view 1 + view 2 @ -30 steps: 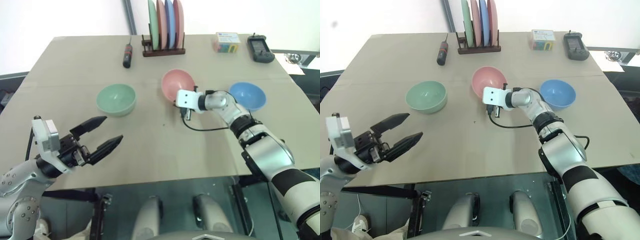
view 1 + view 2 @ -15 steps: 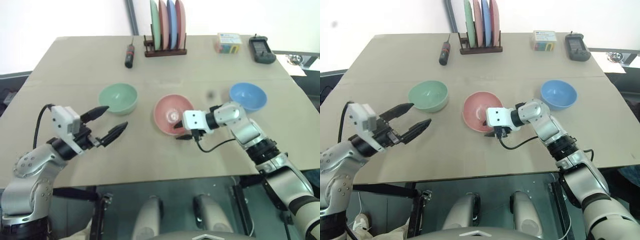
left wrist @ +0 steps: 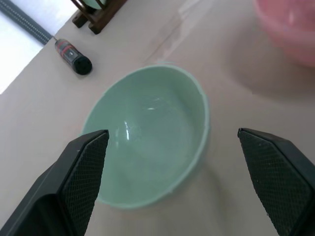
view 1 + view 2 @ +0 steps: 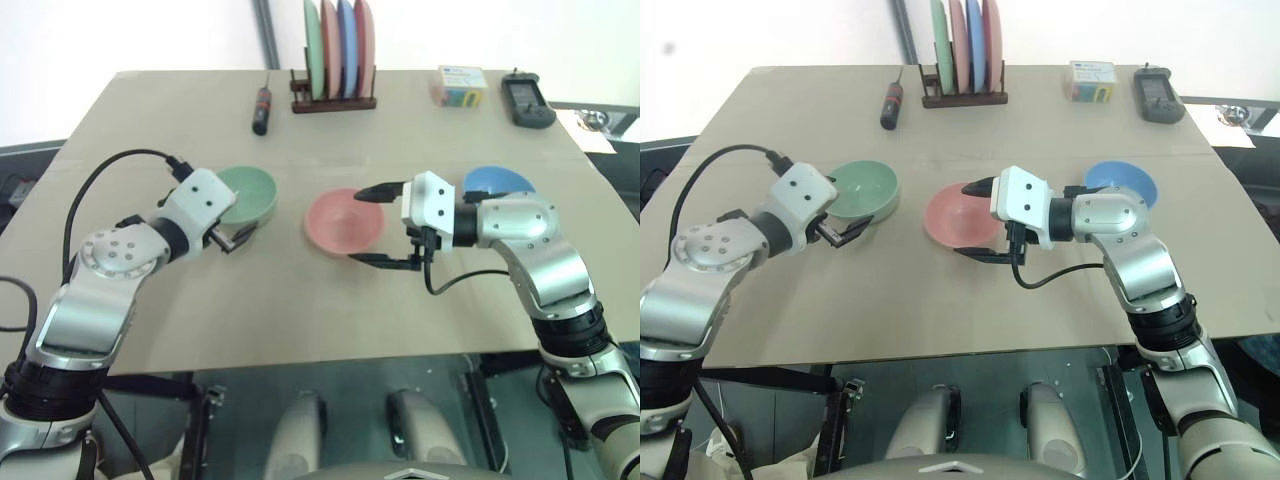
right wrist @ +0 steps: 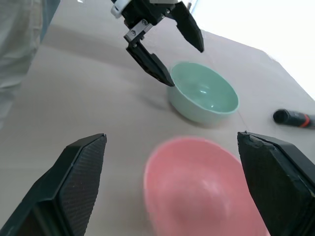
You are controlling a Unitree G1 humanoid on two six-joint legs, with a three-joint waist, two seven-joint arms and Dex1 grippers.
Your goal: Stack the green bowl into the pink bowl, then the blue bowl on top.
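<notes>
While the pink bowl (image 4: 345, 221) sits mid-bench (image 4: 300, 310), the right end effector (image 4: 378, 224) stands beside it, fingers spread wide and holding nothing. At the left, the green bowl (image 4: 246, 193) lies just ahead of the left end effector (image 5: 170, 46), also wide open and empty. Behind the right arm rests the blue bowl (image 4: 497, 181).

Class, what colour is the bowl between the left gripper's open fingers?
Pale mint green bowl, clearest in the left wrist view.

Silver arms w/ black cables; white wrist blocks; black textured end effector fingers (image 3: 83, 182).
</notes>
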